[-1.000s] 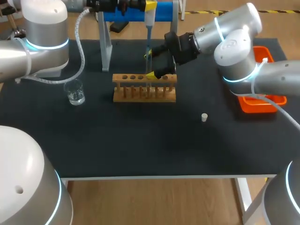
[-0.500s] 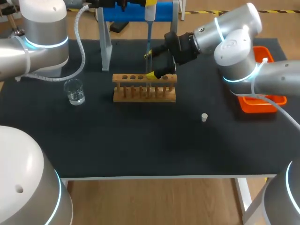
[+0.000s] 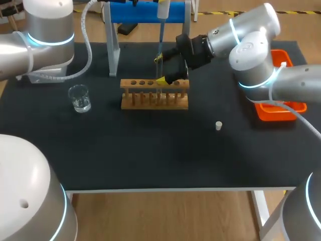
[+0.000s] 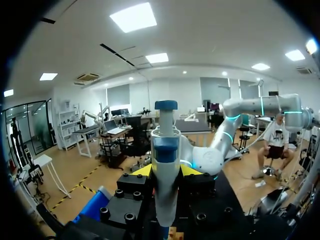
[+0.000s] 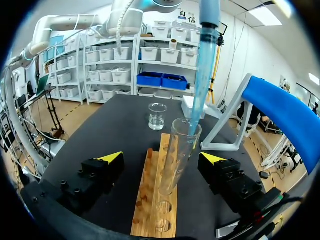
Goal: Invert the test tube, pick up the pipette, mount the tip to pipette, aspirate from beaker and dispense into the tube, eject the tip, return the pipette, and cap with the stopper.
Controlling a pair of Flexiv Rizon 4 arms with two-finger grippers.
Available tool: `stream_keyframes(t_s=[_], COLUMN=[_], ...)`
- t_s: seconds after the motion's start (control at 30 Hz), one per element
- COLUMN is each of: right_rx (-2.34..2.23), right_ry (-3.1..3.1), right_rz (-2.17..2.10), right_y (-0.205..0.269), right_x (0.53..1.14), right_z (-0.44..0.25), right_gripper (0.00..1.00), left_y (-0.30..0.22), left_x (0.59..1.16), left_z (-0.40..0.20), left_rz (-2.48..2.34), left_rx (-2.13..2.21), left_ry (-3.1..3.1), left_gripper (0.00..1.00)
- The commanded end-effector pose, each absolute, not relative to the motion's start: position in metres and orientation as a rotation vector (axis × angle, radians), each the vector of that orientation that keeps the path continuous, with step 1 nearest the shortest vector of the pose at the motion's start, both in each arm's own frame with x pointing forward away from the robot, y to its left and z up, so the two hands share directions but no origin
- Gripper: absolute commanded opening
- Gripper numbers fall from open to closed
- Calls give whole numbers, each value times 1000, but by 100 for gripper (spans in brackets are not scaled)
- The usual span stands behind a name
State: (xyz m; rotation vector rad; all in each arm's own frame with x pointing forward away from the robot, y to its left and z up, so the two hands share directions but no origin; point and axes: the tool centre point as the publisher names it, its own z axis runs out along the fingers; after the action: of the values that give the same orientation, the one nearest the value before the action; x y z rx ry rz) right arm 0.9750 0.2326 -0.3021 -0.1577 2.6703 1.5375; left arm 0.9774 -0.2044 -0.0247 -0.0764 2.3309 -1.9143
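1. At the table's far middle, the left gripper [image 4: 166, 172] is clamped on the pipette [image 4: 165, 150], with a yellow-tipped finger pressed to each side of the body and the plunger end up.
2. Blue pipette tip [image 5: 199, 85] is mounted and points down, its end just inside the mouth of the test tube [image 5: 176, 155].
3. Right gripper [image 5: 160, 156] is spread wide. The tube sits between its fingers with a clear gap on both sides, so nothing is gripped.
4. Test tube stands mouth up, slightly tilted, with its base in a hole of the wooden rack [image 5: 150, 210].
5. Progress, my read: tube inverted, pipette picked up and tip mounted are all done. Aspiration is likely done, and the current step looks like dispensing into the tube. Can't tell if there is liquid in the tube.
6. Left to do: eject tip, return pipette to the blue stand [image 3: 145, 12], cap the tube.
7. Stopper [image 3: 218, 125] lies loose on the table, well apart from the rack on the right arm's side.
8. Glass beaker [image 5: 157, 116] holds some clear liquid and stands beyond the rack's end on the left arm's side.
9. Orange tray [image 3: 281, 111] sits at the right edge, partly hidden under the right arm.
10. Surface is a black table [image 3: 150, 150].
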Motion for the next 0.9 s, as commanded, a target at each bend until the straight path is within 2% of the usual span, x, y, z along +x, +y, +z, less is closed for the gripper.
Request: stream_keyframes(t_s=[0.03, 0.53, 0.9], right_rx=[-160, -160, -160], right_ry=[2671, 2671, 2671], right_rz=[1537, 1537, 1537], right_y=[232, 232, 232], right_x=[975, 975, 975], right_z=[-302, -302, -302], right_gripper=[100, 100, 100], left_y=[-204, -207, -179], left_x=[978, 972, 957], left_z=[-18, -1, 15], left_rz=[-1905, -1870, -1804], left_rx=[-73, -57, -111], left_ry=[2344, 2338, 2322], left_gripper=[0, 0, 0])
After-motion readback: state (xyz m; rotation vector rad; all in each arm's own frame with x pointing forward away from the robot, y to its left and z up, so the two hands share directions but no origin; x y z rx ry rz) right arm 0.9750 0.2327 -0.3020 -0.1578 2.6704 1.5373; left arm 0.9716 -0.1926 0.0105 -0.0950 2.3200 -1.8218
